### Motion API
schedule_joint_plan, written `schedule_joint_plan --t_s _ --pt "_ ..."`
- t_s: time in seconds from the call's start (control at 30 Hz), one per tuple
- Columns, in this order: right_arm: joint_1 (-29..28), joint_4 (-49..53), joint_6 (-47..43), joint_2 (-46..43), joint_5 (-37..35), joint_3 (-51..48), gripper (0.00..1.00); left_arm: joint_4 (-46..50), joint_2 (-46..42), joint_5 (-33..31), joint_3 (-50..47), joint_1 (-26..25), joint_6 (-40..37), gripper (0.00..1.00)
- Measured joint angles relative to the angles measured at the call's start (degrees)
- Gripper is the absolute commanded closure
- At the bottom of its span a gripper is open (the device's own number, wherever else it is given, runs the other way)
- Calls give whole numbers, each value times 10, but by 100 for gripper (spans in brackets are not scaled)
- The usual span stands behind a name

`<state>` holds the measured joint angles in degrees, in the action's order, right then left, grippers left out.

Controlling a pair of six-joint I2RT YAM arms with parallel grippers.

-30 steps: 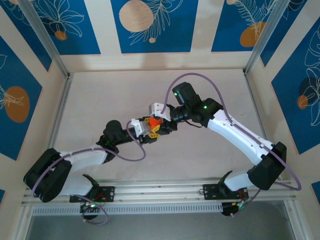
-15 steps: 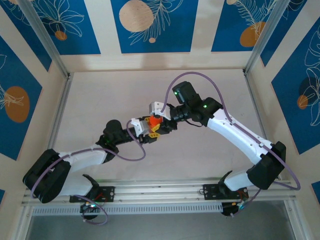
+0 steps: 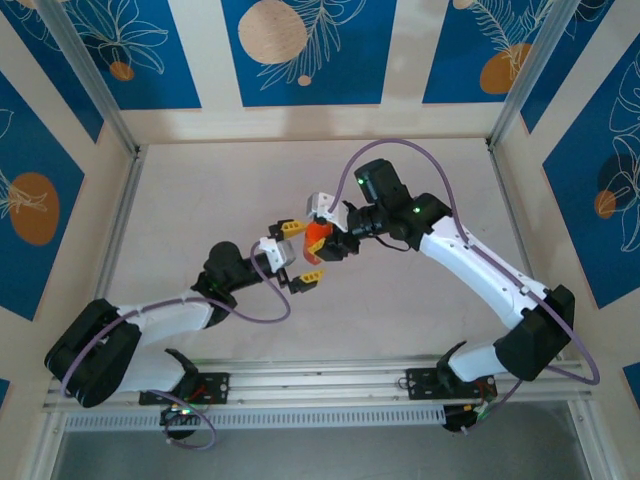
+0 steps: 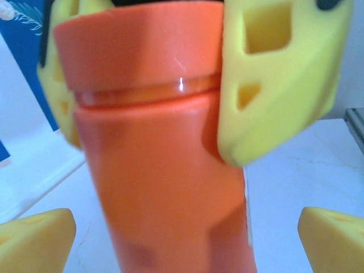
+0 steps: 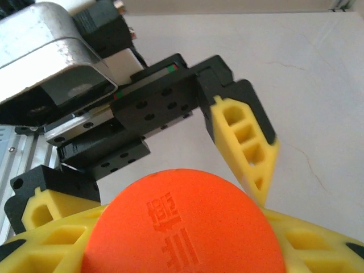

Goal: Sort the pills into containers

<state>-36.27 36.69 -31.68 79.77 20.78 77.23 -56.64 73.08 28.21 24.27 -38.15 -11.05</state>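
Two sets of fingers meet at the orange bottle (image 3: 316,238), near the middle of the worktop (image 3: 200,200). The right fingers (image 4: 278,79) are clamped on its cap (image 5: 182,227), one on either side, while the left fingers (image 4: 34,242) stand wide apart about the body below, touching nothing. The step looks like handing the bottle from the left fingers to the right ones. To do it well, the left fingers should stay open and clear of the body they have just let go. They should not land on the cap or on the right fingers, which sit very close. The right grip should stay firm, so that the bottle does not drop. Much is hidden. The bottle's wall is opaque, so whether pills are inside cannot be told. Its base is cut off at the lower edge of the left wrist view and covered by the arms from above, so I cannot tell whether it rests on the worktop or hangs above it. The mark (image 5: 170,230) moulded on the cap shows clearly in the right wrist view.
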Motion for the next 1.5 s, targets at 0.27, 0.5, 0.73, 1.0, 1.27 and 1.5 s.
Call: schedule_joint_plan --t_s 0.27,0.5,0.73,1.0,1.27,1.5 --pt "76 -42 85 -9 -111 -3 89 -39 -29 -130 -69 0 0 0" --pt "142 -138 139 29 -226 -45 89 -57 -41 -205 -83 0 0 0" --pt "212 -276 149 146 -235 -103 89 -72 -44 -229 -96 0 0 0" --pt "235 -348 147 227 -203 -110 85 -72 -65 -241 -100 0 0 0" --pt "237 -361 161 273 -190 -92 81 -72 -63 -242 -100 0 0 0" --pt "243 -369 173 277 -188 -91 51 -72 -62 -242 -100 0 0 0"
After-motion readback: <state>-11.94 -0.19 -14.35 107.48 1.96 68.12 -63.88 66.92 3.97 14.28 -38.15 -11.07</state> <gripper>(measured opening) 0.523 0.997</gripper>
